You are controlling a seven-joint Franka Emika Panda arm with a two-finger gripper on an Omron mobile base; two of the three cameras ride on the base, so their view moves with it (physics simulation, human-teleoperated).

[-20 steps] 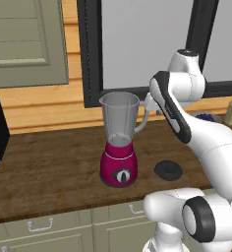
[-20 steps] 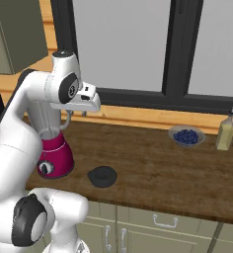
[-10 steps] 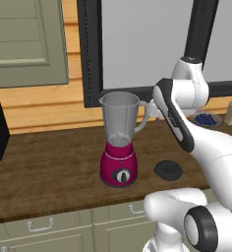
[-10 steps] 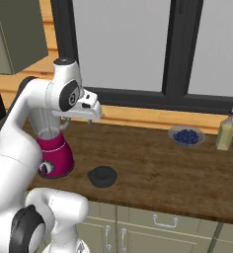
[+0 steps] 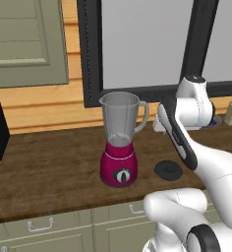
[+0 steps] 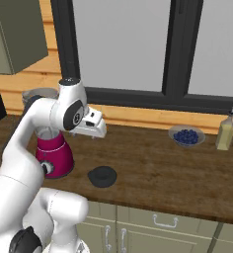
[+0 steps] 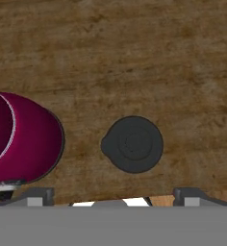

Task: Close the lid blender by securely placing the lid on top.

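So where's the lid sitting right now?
The lid lies flat on the wooden counter near its front edge, just right of the blender base and apart from it. In the hand view it sits near centre, beside the magenta base.

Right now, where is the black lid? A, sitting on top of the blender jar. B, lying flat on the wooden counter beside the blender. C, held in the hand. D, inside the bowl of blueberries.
B: the lid lies flat on the counter next to the blender, whose jar mouth is open.
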